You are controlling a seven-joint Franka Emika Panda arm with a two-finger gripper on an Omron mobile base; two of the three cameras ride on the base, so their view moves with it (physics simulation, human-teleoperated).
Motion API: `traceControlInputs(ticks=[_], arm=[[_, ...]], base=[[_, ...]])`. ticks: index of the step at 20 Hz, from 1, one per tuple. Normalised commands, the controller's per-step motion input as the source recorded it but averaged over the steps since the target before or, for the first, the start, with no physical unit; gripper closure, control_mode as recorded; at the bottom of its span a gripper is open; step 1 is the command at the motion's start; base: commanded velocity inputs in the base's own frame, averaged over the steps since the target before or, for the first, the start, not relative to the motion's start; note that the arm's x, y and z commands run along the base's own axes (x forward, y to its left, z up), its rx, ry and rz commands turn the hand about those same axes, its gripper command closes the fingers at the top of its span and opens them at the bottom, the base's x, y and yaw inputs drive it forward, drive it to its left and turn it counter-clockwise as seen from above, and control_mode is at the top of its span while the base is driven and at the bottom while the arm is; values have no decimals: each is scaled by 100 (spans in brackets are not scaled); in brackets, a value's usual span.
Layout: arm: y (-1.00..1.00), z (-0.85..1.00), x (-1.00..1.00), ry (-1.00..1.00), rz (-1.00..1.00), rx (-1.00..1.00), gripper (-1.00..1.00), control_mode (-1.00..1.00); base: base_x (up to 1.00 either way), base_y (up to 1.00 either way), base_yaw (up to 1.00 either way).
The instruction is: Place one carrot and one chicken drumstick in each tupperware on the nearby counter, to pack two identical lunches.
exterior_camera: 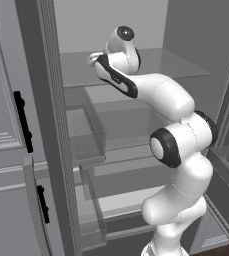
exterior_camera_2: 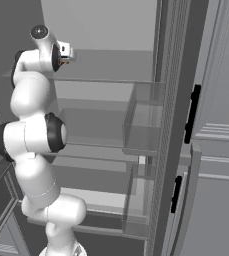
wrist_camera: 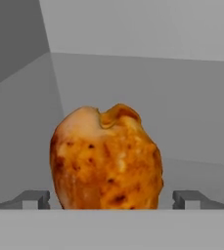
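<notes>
A golden-brown roasted chicken drumstick [wrist_camera: 106, 158] lies on a grey fridge shelf, close in front of the hand camera. My gripper [wrist_camera: 111, 197] is open, with one fingertip [wrist_camera: 35, 197] to each side of the drumstick and a visible gap between each tip and the meat. In the base views the hand [exterior_camera: 97, 60] reaches onto the upper shelf [exterior_camera: 156, 65] of the open fridge, and it also shows from the other side [exterior_camera_2: 66, 52]. The carrot, the tupperware and the counter are out of view.
The arm is folded high inside the open fridge. Clear door bins [exterior_camera: 88, 132] [exterior_camera_2: 146, 120] hang on the door edge [exterior_camera: 51, 125] beside it. Lower shelves [exterior_camera: 131, 150] lie under the elbow. Grey panelled cabinet fronts with dark handles [exterior_camera: 22, 120] flank the fridge.
</notes>
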Motion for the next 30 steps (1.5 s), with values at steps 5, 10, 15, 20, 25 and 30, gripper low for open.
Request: traceControlInputs(ticks=[5,10,15,20,25,30], arm=[[0,0,0,4,0,0,100,-100],[0,0,-8,0,0,0,100,-100],[9,-1,-75,-17,0,0,100,-100],[1,0,-100,-27,0,0,100,-100],[-13,9,-100,2,0,0,100,-100],[-27,38,-100,23,0,0,100,-100]], base=[[0,0,0],[0,0,0],[0,0,0],[0,0,0],[0,0,0],[0,0,0]])
